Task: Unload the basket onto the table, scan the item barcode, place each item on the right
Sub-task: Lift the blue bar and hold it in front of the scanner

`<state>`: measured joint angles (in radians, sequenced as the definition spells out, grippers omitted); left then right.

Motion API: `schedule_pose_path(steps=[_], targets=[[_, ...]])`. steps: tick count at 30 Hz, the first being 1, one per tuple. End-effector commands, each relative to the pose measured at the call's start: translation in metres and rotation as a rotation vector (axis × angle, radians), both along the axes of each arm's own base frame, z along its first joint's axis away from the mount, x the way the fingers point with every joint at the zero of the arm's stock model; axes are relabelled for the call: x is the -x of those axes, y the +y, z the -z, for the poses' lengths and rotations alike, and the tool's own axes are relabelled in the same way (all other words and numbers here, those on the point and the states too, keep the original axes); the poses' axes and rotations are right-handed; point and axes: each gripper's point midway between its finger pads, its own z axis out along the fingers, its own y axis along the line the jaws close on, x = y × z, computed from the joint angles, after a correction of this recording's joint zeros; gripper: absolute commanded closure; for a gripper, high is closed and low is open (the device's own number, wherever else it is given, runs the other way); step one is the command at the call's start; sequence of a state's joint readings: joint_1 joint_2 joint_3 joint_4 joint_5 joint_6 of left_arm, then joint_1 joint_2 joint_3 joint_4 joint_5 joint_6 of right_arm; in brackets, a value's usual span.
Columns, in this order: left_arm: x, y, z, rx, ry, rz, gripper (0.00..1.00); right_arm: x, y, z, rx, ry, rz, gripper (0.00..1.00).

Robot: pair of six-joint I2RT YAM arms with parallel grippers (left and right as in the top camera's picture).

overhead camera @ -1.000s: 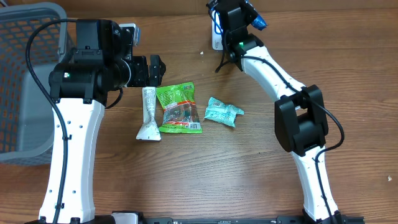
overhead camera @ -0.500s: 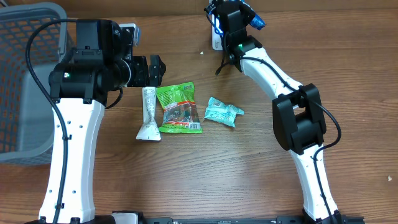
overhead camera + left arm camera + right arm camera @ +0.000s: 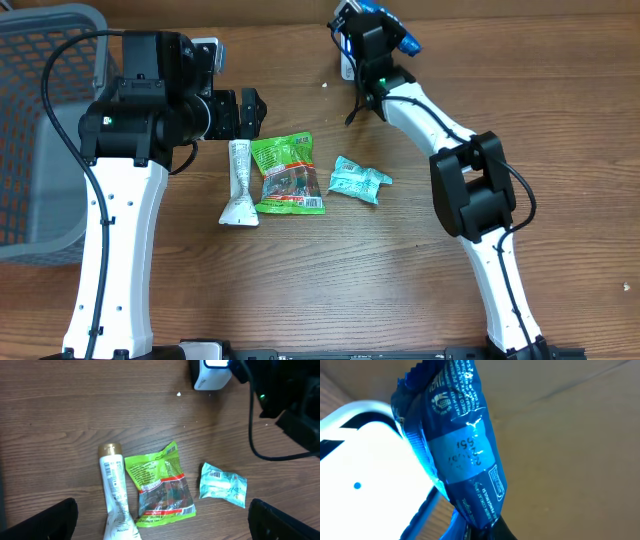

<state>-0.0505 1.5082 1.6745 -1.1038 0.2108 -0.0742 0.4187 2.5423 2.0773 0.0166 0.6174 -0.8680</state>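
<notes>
Basket [image 3: 50, 200] bars left; packets [image 3: 290, 175] centre; front apparently free.

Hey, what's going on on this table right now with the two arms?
The right gripper is shut on a blue packet, holding it by the lit white scanner at the far side of the table. The left gripper hangs open over a white tube, a green snack bag and a teal packet lying on the wood, touching none.
</notes>
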Motion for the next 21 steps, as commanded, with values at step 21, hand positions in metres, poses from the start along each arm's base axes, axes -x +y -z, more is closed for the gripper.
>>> schedule_pose_path(steps=[21], targets=[[-0.002, -0.004, -0.005, 0.002, -0.016, 0.026, 0.0, 0.001, -0.007, -0.026, -0.001, -0.031, 0.034, 0.96]])
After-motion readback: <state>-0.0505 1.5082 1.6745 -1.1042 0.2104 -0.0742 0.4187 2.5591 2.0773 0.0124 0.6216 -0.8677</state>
